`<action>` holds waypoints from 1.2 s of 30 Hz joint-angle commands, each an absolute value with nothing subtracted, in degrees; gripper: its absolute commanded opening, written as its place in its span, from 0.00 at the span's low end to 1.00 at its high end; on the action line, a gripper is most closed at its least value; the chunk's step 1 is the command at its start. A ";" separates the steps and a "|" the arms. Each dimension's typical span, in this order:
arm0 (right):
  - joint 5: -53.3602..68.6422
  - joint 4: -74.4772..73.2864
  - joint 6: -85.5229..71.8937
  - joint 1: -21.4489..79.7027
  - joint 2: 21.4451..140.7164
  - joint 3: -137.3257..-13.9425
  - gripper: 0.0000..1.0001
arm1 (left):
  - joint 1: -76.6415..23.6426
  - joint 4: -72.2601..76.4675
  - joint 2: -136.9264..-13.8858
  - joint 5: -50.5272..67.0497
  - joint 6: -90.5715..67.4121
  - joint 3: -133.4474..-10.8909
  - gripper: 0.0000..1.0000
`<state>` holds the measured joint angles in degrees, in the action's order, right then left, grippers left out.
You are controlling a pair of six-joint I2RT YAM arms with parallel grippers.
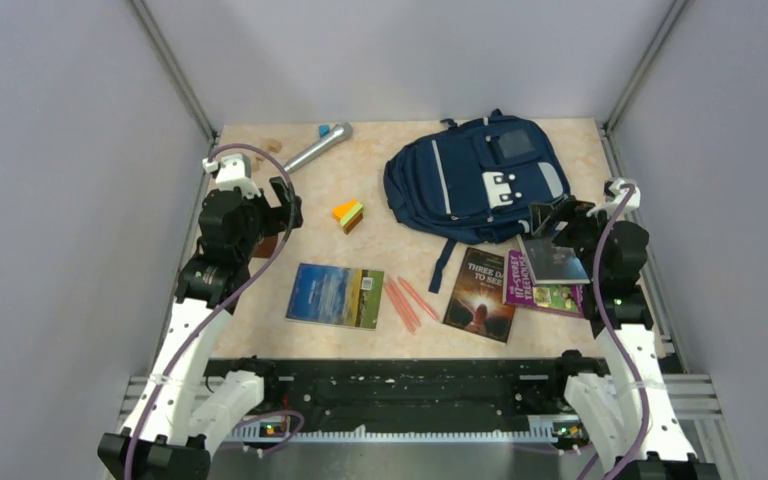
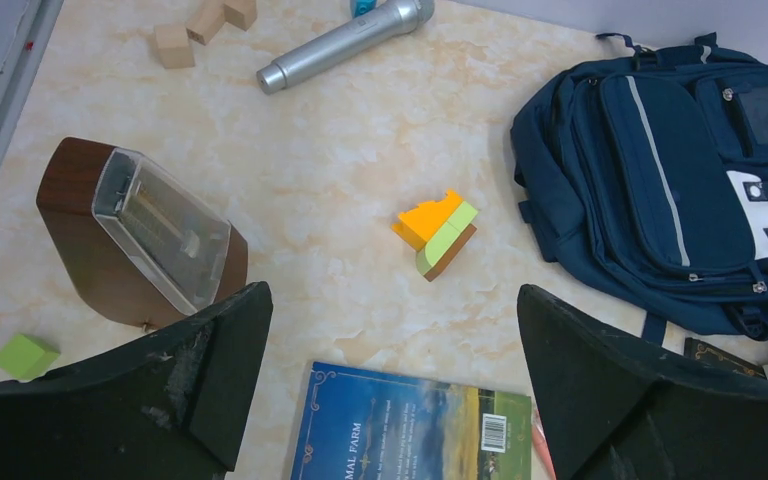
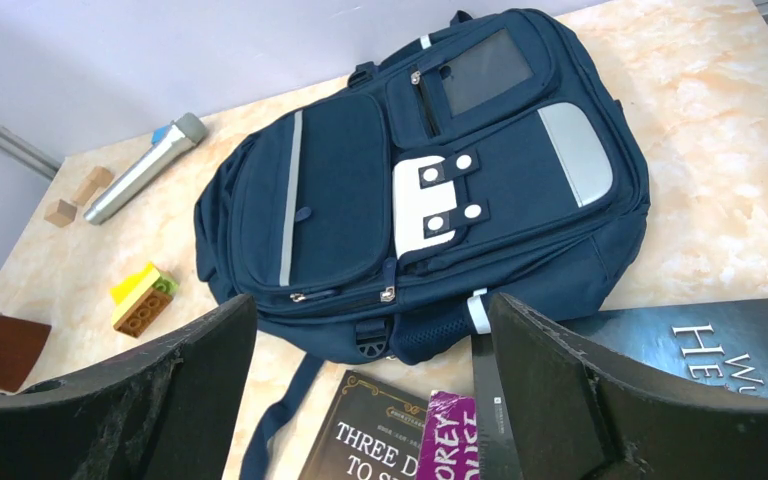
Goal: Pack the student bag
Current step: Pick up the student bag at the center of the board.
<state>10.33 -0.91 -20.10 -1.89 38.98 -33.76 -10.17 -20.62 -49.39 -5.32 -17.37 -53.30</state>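
Note:
The student bag is a navy-blue backpack with grey stripes and a white patch. It lies flat, front up, at the back right of the table, and its zips look shut. It also shows in the left wrist view and the right wrist view. My left gripper is open and empty, above the table left of the bag, behind a blue book. My right gripper is open and empty, above the bag's near edge and a few overlapping books.
Dark "Three Days" book, purple book and a dark book on top lie near the bag. Pink pens, stacked toy bricks, silver microphone, wooden blocks, brown wooden case, green cube.

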 commanded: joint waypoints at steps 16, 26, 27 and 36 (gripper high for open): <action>16.38 2.68 -18.94 -1.41 40.38 -34.64 0.87 | -9.93 -18.60 -47.16 -3.40 -14.22 -53.50 0.98; 16.14 0.57 -15.31 4.91 52.59 -38.32 0.79 | -9.93 -18.11 -47.07 4.85 -15.82 -53.46 0.97; 13.72 0.28 -14.94 6.45 53.99 -38.77 0.79 | -9.93 -18.11 -46.89 4.66 -15.82 -53.39 0.97; -4.56 -0.49 -10.26 22.90 67.21 -42.81 0.77 | -9.99 -18.57 -47.11 3.92 -15.50 -53.36 0.96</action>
